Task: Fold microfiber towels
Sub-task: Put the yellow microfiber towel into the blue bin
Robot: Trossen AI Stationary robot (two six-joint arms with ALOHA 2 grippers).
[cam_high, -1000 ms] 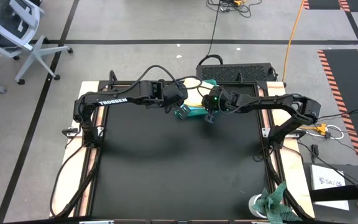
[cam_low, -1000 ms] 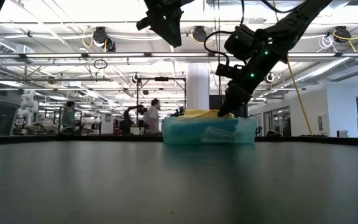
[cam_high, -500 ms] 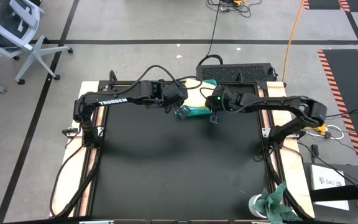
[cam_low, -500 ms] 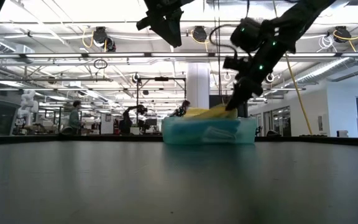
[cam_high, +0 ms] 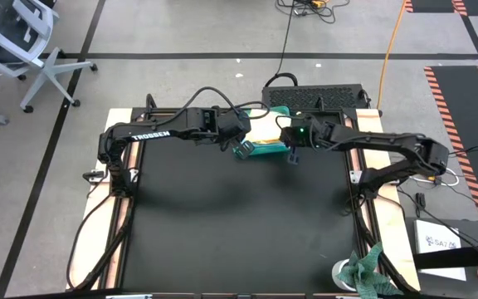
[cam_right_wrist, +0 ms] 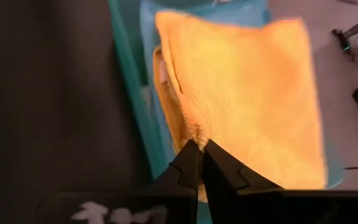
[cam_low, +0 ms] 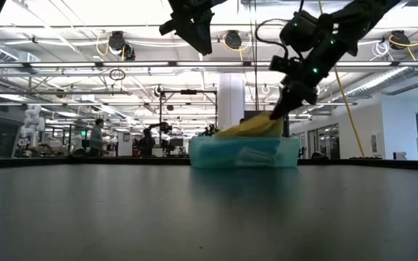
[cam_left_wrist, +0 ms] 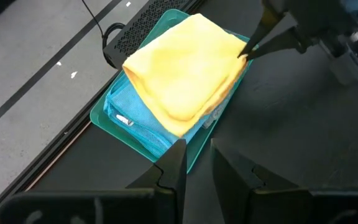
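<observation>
Here your right hand (cam_right_wrist: 199,163) is clenched on an edge of the yellow towel (cam_left_wrist: 182,74), lifting it from the teal tray (cam_left_wrist: 107,111) at the bench's (cam_high: 239,232) far edge. Your left hand (cam_left_wrist: 196,163) hovers above, fingers slightly parted, empty.

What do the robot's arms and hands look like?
Both arms are dark and jointed. The left arm has white TROSSEN lettering; the right arm shows a small green light near its wrist. Black cables loop over them. Each hand has two dark, flat, tapering fingers.
</observation>
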